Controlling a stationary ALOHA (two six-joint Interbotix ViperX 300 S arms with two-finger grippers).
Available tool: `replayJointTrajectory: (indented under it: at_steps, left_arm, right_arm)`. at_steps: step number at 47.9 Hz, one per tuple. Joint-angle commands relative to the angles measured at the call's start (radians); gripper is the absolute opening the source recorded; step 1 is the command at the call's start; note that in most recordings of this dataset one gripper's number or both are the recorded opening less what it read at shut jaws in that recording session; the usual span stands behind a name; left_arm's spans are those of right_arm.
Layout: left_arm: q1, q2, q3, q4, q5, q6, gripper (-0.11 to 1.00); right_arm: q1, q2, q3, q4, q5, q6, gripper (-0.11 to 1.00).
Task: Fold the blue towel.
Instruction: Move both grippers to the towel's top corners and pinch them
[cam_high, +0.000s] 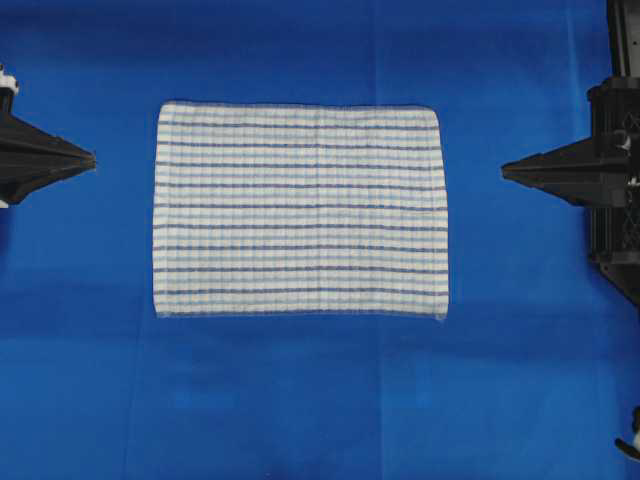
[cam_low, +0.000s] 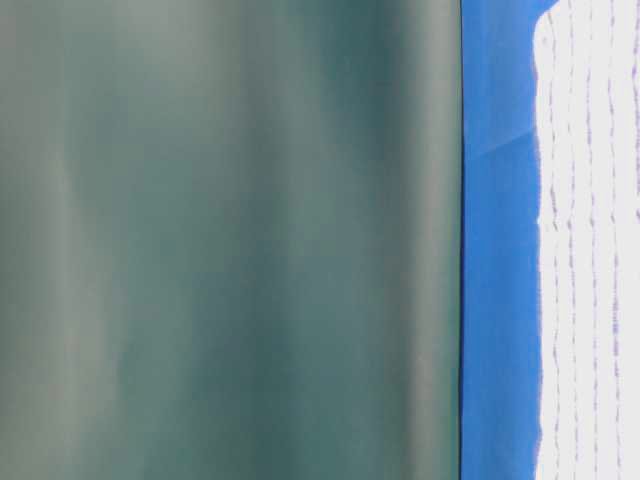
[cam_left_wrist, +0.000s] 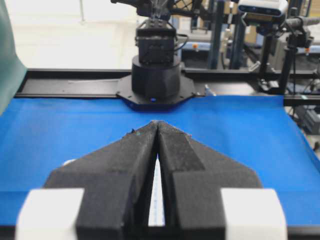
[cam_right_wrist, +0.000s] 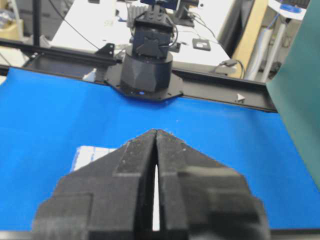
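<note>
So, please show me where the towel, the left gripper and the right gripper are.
towel (cam_high: 298, 210), overhead view, middle of the striped cloth.
left gripper (cam_high: 90, 157), overhead view, tip of its closed fingers.
right gripper (cam_high: 506, 171), overhead view, tip of its closed fingers.

One towel (cam_high: 298, 210) is seen, laid on one blue table cover (cam_high: 300, 400). Two grippers are counted, a left gripper (cam_high: 88, 157) and a right gripper (cam_high: 508, 171). One green backdrop (cam_low: 230, 240) is shown.
</note>
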Motion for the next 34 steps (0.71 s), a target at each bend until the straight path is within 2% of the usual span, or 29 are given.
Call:
replayJointTrajectory:
  at_steps: [1, 12, 24, 29, 34]
  left_arm:
    - [0.002, 0.014, -0.032, -0.037, 0.005, -0.002, 0.0]
    - [0.055, 0.055, -0.031, -0.037, 0.006, 0.006, 0.0]
    - [0.164, 0.181, -0.023, -0.037, 0.008, 0.005, 0.0]
    - [0.209, 0.258, -0.021, -0.037, 0.005, 0.005, 0.04]
    - [0.25, 0.33, -0.023, -0.037, -0.002, 0.003, 0.26]
  right_arm:
    - [-0.012, 0.014, -0.034, 0.003, -0.002, 0.005, 0.0]
    - [-0.129, 0.074, -0.072, 0.038, 0.129, 0.006, 0.0]
    - [-0.247, 0.19, -0.064, 0.081, 0.137, 0.006, 0.02]
    - [-0.282, 0.256, -0.066, 0.097, 0.132, 0.006, 0.13]
    - [-0.321, 0.334, -0.067, 0.1, 0.12, 0.006, 0.38]
